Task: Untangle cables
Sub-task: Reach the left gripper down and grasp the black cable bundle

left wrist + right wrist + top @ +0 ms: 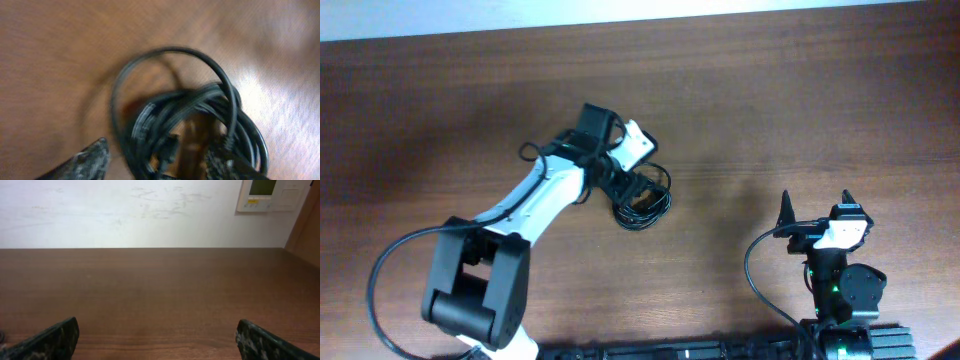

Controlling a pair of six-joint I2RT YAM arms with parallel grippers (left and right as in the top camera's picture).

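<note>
**Left gripper straddling cable tangle, right gripper open and apart**

The cables [642, 200] are lying in one tight black tangle on the wooden table [800, 100]. In the left wrist view, one loop is arching out above the knot. The left gripper [159, 155] is sitting right over the tangle with its fingers [90, 161] spread and the coil between them; can't tell if they are touching it. The right gripper [817, 208] is sitting well apart to the tangle's right, fingers [50, 341] spread wide, holding nothing.

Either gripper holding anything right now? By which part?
Right gripper: open, nothing. Left gripper: fingers straddle the cables at the tangled bundle, but the view is blurred, so a clamp cannot be told.
</note>
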